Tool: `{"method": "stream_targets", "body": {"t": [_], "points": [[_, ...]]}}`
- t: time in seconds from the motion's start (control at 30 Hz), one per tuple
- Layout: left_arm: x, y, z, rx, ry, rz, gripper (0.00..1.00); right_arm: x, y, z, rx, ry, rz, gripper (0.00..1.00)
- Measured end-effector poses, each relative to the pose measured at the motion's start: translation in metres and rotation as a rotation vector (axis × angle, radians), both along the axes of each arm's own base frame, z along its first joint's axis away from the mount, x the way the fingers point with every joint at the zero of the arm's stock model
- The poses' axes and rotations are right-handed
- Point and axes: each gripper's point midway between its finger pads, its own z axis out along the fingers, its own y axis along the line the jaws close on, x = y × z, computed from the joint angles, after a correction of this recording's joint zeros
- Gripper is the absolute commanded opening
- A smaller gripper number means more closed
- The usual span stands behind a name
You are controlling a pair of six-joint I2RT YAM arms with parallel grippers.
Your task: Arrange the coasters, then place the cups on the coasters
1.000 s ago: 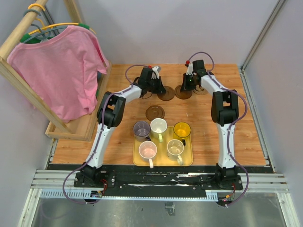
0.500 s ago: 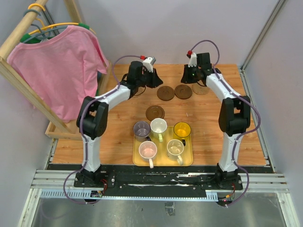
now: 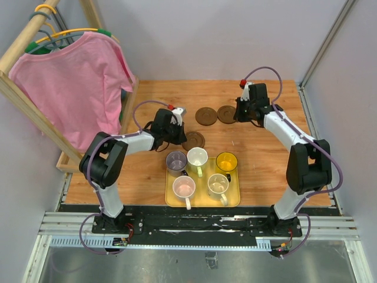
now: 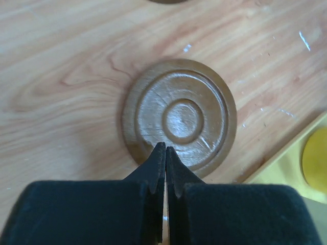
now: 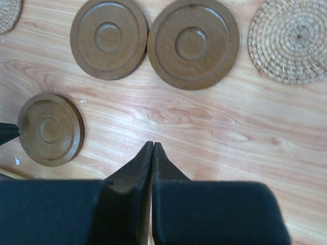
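While five cups (image 3: 197, 158) sit on the yellow tray (image 3: 171, 200), the left gripper (image 4: 165, 151), pressed together, points at the near rim of one coaster (image 4: 179, 115); farther back, the right gripper (image 5: 152, 146), also clamped on nothing, faces two side-by-side coasters (image 5: 193, 43).

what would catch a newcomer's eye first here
The big pink shirt hanging on the wooden rack at the far left grabs the eye first. Next comes the yellow tray in the near middle, packed with five cups. Then the left gripper, shut, tips at a brown coaster just beyond the tray.
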Motion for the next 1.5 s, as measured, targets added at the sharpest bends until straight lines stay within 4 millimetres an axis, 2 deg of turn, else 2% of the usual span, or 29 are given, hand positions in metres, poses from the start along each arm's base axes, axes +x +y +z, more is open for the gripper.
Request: {"method": "stream_targets", "body": {"t": [0.07, 0.23, 0.43, 0.8, 1.0, 1.13, 1.33, 1.5], "points": [[-0.009, -0.005, -0.006, 0.024, 0.010, -0.022, 0.01, -0.009, -0.006, -0.003, -0.012, 0.008, -0.023, 0.01], [-0.021, -0.022, -0.007, 0.035, -0.002, -0.074, 0.01, -0.018, -0.014, 0.003, -0.026, -0.011, -0.053, 0.01], [-0.020, -0.023, -0.027, 0.057, 0.032, -0.062, 0.01, -0.022, -0.018, 0.001, -0.038, -0.007, -0.066, 0.01], [0.017, -0.014, -0.031, 0.097, 0.032, 0.074, 0.01, -0.022, -0.018, -0.010, -0.048, 0.022, -0.068, 0.01], [0.061, 0.015, -0.029, 0.068, 0.038, 0.189, 0.01, -0.021, -0.018, -0.021, -0.054, 0.047, -0.067, 0.01], [0.087, 0.027, -0.028, 0.056, 0.038, 0.239, 0.00, -0.019, -0.016, -0.027, -0.054, 0.063, -0.062, 0.01], [0.120, 0.023, -0.027, 0.029, 0.035, 0.255, 0.00, -0.014, -0.015, -0.032, -0.055, 0.073, -0.060, 0.01], [0.137, 0.013, -0.026, -0.002, 0.036, 0.239, 0.01, -0.013, -0.014, -0.035, -0.053, 0.083, -0.055, 0.01]]}}
